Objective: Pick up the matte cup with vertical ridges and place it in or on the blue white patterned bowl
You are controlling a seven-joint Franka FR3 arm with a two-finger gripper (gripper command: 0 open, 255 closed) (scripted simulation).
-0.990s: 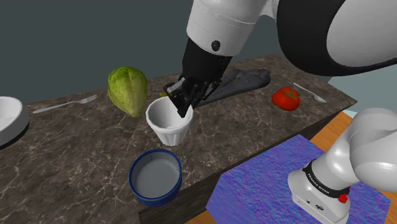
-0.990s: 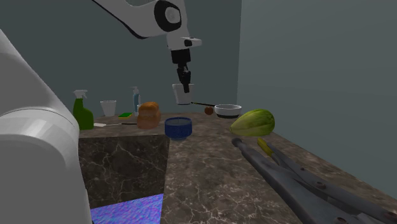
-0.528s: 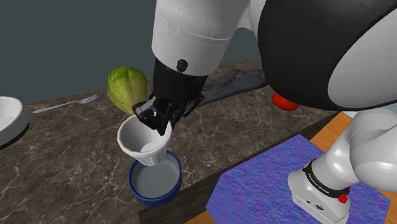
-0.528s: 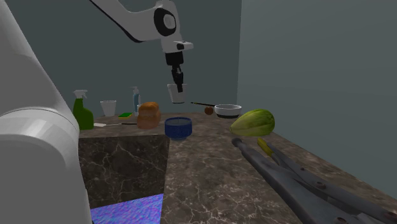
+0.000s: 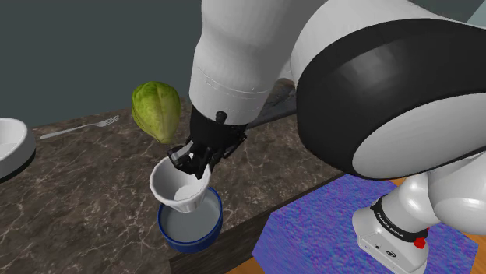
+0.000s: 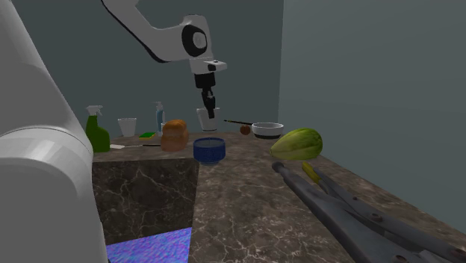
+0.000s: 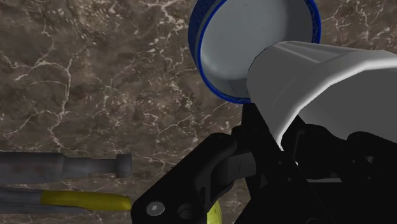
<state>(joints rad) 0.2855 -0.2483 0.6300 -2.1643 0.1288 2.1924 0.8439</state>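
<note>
– White ridged cup (image 5: 181, 189): where do we find it in the shoulder view?
– We see it tilted just above the round blue bowl with a pale inside (image 5: 167, 230), with the black two-finger gripper (image 5: 195, 158) clamped on its rim.
– And the second exterior view?
– We see it hanging over the bowl, apart from it, above the dark marble counter (image 6: 246, 194).
– The wrist view?
– We see its wall pinched between the fingers, the bowl beyond.

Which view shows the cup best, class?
The shoulder view: the cup shows its open mouth and wall, gripped at the rim by the tool over the bowl. The wrist view gives its side close up; the second exterior view shows it far off, side-on.
</note>
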